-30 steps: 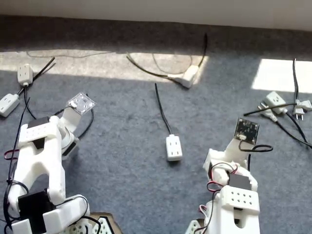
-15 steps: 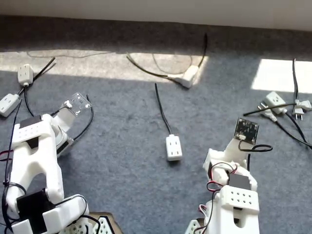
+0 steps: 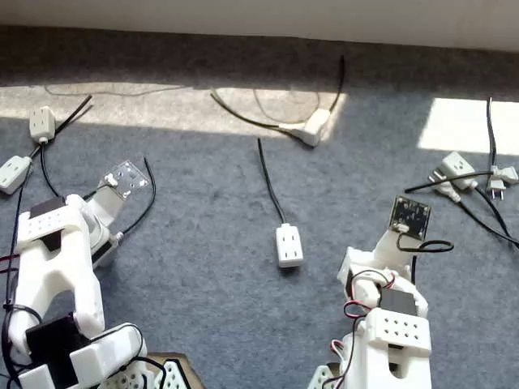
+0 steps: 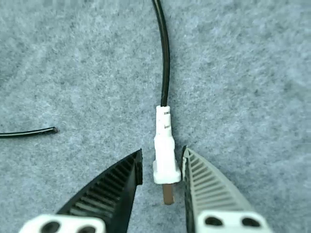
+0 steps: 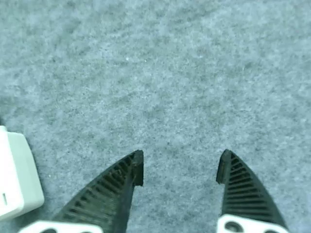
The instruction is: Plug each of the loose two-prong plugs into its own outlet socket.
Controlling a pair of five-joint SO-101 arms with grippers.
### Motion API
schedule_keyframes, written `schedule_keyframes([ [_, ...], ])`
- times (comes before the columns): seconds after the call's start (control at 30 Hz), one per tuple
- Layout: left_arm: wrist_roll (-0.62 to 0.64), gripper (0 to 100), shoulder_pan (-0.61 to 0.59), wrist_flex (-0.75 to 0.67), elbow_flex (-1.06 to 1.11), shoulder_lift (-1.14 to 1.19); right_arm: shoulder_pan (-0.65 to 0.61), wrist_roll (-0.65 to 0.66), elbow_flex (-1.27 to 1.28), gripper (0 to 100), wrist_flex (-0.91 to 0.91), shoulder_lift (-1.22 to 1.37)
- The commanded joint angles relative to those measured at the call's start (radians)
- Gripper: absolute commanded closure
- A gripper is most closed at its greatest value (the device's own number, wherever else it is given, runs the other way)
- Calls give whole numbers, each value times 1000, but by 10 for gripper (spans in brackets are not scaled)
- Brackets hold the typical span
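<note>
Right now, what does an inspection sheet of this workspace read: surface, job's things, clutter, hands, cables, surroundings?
Surface: grey carpet, sun patches at the far side.
Job's things: plug inside left hand; centre socket; two left sockets; far socket; right cluster of socket and plugs.
Clutter: nothing seen.
Hands: left hand open, straddling the plug; right hand open over bare carpet.
Cables: black plug cord; black socket cord on the centre socket.
Surroundings: pale wall at the far edge.
</note>
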Motion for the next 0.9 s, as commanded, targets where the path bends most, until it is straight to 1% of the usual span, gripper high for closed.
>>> schedule_keyframes([
  [0.0, -17, 864, -19, 9, -5, -18, 1, -11, -2, 748, -21, -15],
  [0.07, -17, 873, -21, 9, -7, -18, 1, -11, -2, 748, -21, -15],
  [0.2, -17, 950, -13, 9, -7, -18, 1, -11, -2, 748, -21, -15],
  [0.43, -17, 914, -10, 8, -7, -18, 1, -11, -2, 748, -21, -15],
  [0.63, -17, 854, -1, 8, -4, -18, 1, -11, -2, 748, -21, -15],
  [0.87, -9, 853, 30, 8, -2, -18, 1, -11, -2, 748, -21, -15],
])
